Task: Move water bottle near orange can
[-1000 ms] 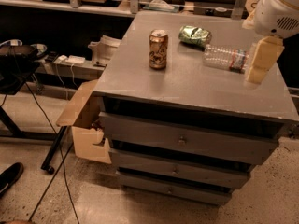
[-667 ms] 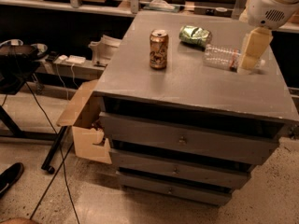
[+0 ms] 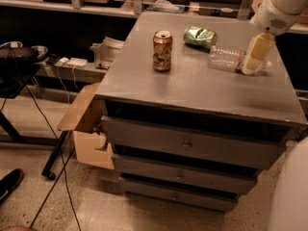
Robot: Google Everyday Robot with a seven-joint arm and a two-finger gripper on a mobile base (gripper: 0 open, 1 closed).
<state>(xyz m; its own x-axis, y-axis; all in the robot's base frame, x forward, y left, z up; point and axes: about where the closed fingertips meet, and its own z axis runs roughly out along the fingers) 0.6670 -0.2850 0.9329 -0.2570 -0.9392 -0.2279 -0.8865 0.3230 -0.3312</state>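
End effector (image 3: 250, 67) over water bottle (image 3: 224, 57); orange can (image 3: 162, 51) upright & apart.

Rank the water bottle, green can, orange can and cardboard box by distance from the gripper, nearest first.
Gripper: over the cabinet top, right side.
1. Water bottle, lying right by it.
2. Green can, behind-left.
3. Orange can, farther left.
4. Cardboard box, floor, far left.

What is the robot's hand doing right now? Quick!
Gripper: at the water bottle lying on the cabinet top, right side; whether it is open or closed cannot be told.
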